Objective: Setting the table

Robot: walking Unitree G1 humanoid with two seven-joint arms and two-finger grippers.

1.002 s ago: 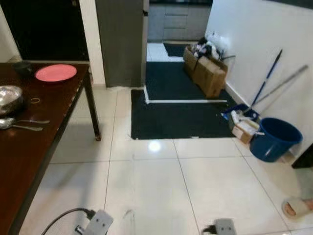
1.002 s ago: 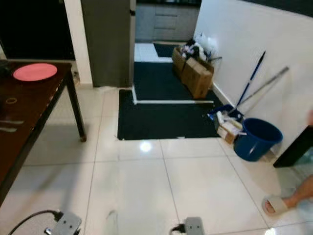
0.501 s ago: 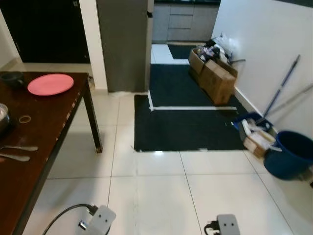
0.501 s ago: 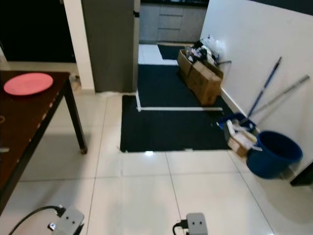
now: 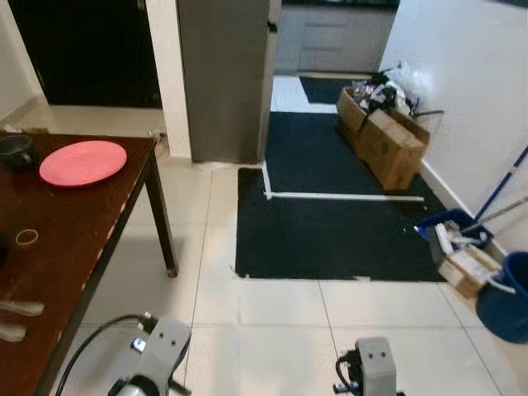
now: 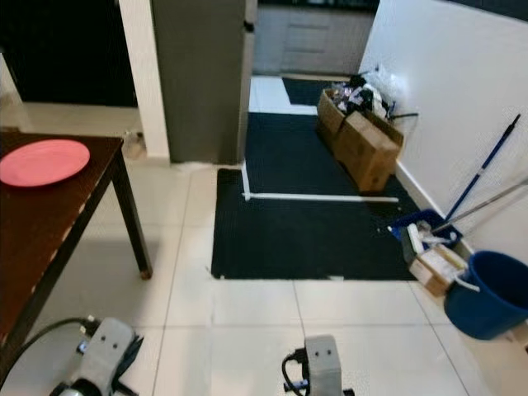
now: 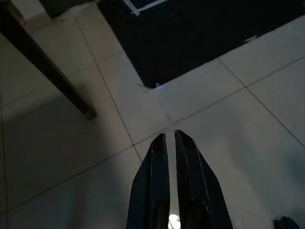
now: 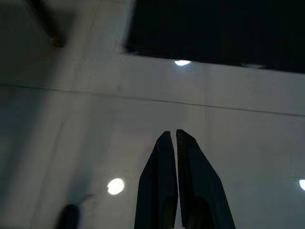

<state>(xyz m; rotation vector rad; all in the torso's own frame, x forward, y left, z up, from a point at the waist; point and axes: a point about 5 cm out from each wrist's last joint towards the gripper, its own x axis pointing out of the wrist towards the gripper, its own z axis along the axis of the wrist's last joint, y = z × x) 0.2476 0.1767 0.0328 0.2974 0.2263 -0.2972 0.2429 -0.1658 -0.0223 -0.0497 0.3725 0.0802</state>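
A dark wooden table (image 5: 66, 247) stands at my left. On it lie a pink plate (image 5: 82, 162) near the far corner, a dark bowl (image 5: 15, 150) to the left of it, a small ring (image 5: 26, 238) and the ends of some cutlery (image 5: 16, 308) at the frame's edge. Both arms hang low over the white tiled floor. My left gripper (image 7: 170, 136) is shut and holds nothing, pointing at the floor near a table leg (image 7: 47, 76). My right gripper (image 8: 170, 134) is shut and holds nothing, above the tiles.
A black mat (image 5: 330, 214) lies ahead, leading to a doorway. Cardboard boxes (image 5: 384, 140) line the right wall. A blue bucket (image 6: 491, 293), mop handles (image 6: 487, 181) and clutter (image 6: 433, 256) stand at the right. A grey pillar (image 5: 223, 74) rises ahead.
The camera has turned and moved: the table and plate sit lower in the frame, the bucket slid to the right edge, and the sandalled foot at the right has left the picture.
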